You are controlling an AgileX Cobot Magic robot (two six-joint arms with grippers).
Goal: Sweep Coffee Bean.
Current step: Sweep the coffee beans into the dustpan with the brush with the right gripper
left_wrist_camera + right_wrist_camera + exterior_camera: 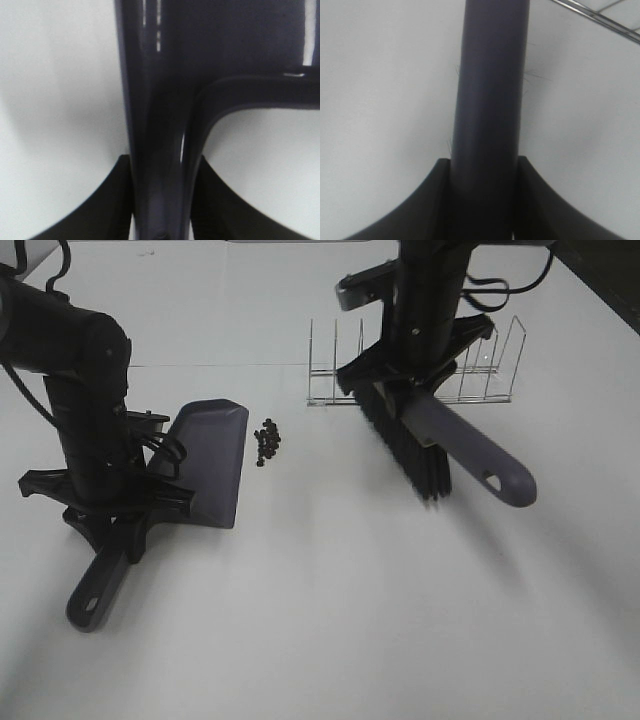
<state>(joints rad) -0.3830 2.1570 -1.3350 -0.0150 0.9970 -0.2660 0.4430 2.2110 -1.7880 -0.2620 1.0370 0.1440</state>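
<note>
Black left gripper (112, 508) is clamped on the handle of the grey-purple plastic dustpan (212, 455), lower left of frame. Right gripper (405, 370) squeezes the grey-handled, black-bristled brush (455, 445), upper middle. Tiny dark coffee beans (267, 441) sit clustered just right of the pan, left of centre.

No legible text, label, brand, number or sign is present in any view. The dustpan (213, 455), the brush (470, 452) and the wire rack (478, 397) show plain, unmarked surfaces.
</note>
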